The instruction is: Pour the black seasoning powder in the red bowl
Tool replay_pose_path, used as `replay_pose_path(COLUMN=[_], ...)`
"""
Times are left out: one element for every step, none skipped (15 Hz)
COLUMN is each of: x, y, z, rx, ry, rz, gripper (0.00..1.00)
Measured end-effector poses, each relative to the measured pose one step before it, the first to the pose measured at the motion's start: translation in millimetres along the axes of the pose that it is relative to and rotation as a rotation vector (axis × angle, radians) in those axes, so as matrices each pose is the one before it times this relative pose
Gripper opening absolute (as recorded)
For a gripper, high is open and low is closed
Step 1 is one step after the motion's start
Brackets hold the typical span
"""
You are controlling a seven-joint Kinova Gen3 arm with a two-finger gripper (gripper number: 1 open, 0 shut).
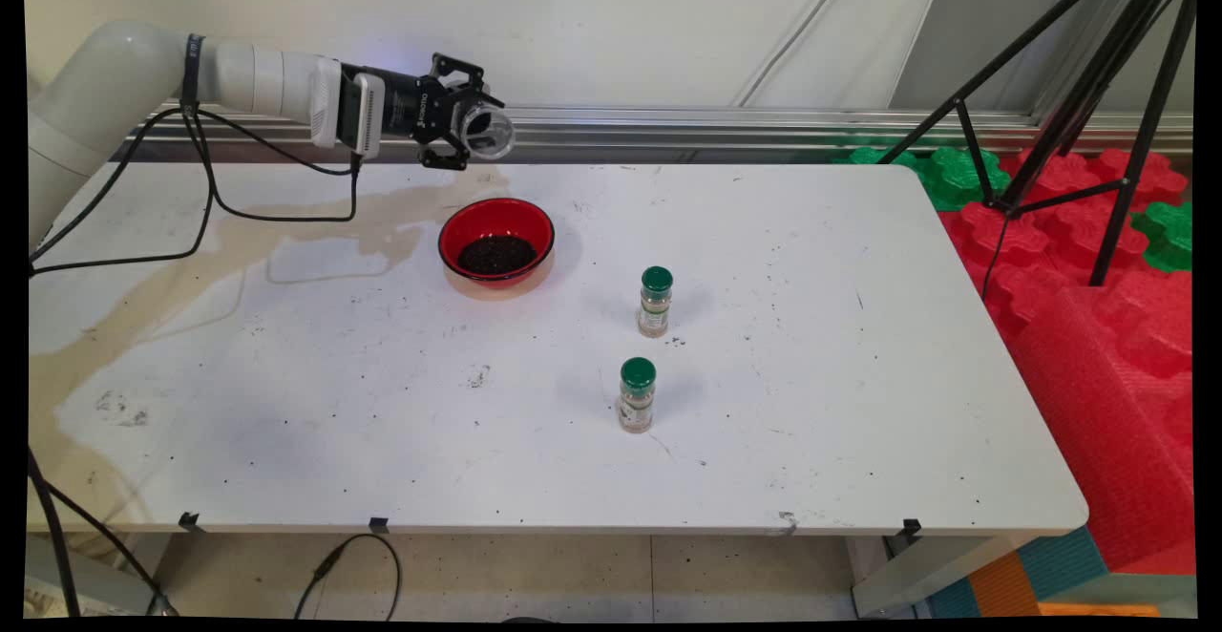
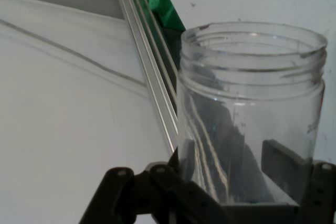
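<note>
My gripper (image 1: 470,131) is raised above the table's far side, lying level and pointing right, shut on a clear empty jar (image 1: 488,131). The jar's open mouth faces right and sits just above and behind a red bowl (image 1: 496,241) that holds dark grains. In the hand view the clear jar (image 2: 252,108) fills the space between my fingers (image 2: 283,163), its threaded rim uppermost and nothing inside it. Two small spice jars with green caps stand on the table right of the bowl, one farther (image 1: 655,302) and one nearer (image 1: 637,394).
The white table (image 1: 859,403) carries the arm's brownish shadow on its left part. Black cables (image 1: 205,202) hang from the arm over the table's left. A metal rail (image 1: 716,121) runs along the wall. A black tripod (image 1: 1079,107) and red and green foam blocks (image 1: 1098,260) stand to the right.
</note>
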State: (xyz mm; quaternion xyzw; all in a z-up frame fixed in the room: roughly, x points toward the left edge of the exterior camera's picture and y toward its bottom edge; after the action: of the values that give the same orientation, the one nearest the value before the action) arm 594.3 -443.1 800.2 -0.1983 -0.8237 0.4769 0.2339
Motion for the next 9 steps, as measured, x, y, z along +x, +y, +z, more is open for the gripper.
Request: replay_pose_path(x=[0.05, 0.17, 0.37, 0.19, 0.4, 0.32, 0.78, 0.55, 0.51], y=[1.51, 1.65, 1.91, 0.84, 1.11, 0.82, 1.37, 0.98, 0.95], z=[-0.09, -0.29, 0.1, 0.03, 0.05, -0.12, -0.06, 0.03, -0.11], rx=[-0.00333, -0.00355, -0.00463, -0.00198, -0.00217, -0.0015, -0.00287, -0.00181, -0.0019], ry=[-0.00894, -0.00813, -0.00914, -0.00396, -0.0055, -0.00364, -0.0052, -0.00333, -0.00328], rz=[0.025, 0.02541, 0.03161, 0.01332, 0.02003, 0.01255, 0.02309, 0.01574, 0.01612], gripper=[0.0, 0.0, 0.0, 0.0, 0.0, 0.0, 0.0, 0.0, 0.0])
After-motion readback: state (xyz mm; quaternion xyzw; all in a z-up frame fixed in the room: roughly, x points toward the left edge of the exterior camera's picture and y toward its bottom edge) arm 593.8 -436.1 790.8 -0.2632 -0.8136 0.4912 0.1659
